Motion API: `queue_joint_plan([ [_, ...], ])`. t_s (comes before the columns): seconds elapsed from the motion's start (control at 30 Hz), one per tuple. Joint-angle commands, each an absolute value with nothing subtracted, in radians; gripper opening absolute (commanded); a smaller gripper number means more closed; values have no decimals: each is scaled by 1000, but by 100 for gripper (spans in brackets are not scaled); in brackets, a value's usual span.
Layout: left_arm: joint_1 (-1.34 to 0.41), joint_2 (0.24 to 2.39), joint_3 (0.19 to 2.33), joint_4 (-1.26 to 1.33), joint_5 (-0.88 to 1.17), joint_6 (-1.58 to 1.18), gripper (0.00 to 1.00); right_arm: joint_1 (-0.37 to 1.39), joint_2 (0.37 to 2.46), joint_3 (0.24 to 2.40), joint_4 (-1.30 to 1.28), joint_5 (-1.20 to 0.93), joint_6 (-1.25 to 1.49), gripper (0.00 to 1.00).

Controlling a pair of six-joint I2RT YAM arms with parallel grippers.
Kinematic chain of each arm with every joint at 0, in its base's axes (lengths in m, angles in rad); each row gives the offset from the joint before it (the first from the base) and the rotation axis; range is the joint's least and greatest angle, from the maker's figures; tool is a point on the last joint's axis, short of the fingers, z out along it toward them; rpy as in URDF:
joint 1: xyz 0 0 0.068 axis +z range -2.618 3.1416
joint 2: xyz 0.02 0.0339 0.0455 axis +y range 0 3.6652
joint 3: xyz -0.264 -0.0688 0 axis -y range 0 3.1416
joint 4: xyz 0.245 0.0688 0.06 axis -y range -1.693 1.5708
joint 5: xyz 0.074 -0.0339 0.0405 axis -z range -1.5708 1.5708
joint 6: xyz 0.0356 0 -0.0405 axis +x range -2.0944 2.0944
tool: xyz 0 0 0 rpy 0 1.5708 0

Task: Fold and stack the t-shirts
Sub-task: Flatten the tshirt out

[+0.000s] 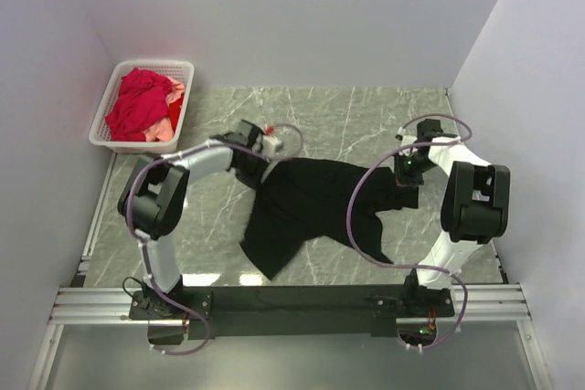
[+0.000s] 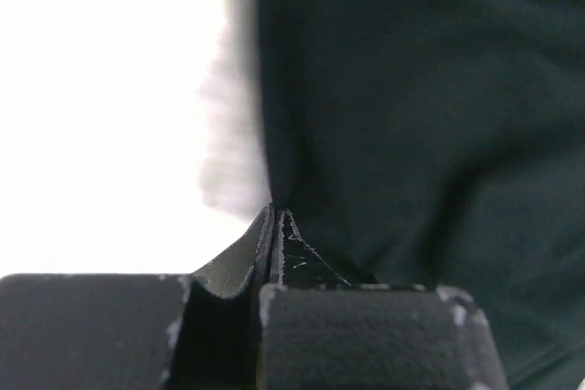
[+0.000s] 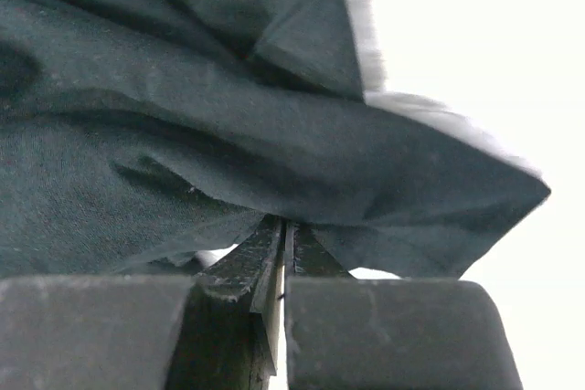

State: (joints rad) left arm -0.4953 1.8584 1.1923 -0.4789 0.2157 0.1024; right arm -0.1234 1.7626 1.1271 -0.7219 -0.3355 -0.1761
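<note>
While the soft, matte black t-shirt (image 1: 311,207) lies rumpled on the veined grey table (image 1: 366,116), the left gripper (image 2: 275,226) clamps one cloth edge; the right gripper (image 3: 284,235) clamps another fold.

The top external camera looks down from above and behind the arm bases, far enough back to take in the whole table (image 1: 366,116). Each wrist camera faces forward along its arm's tip from very close. The left end effector (image 2: 277,226) and the right end effector (image 3: 285,237) each fill the bottom edge of their own view. All three views share the black t-shirt (image 1: 306,203).
</note>
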Motion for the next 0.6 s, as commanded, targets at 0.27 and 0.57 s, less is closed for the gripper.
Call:
queue_joint_plan([
  [0.27, -184, 2184, 1943, -712, 164, 249, 32, -209, 1664, 1155, -706, -344, -176, 0],
  [0.57, -270, 1700, 1420, -594, 603, 256, 63, -242, 1522, 1175, -807, -413, -253, 70],
])
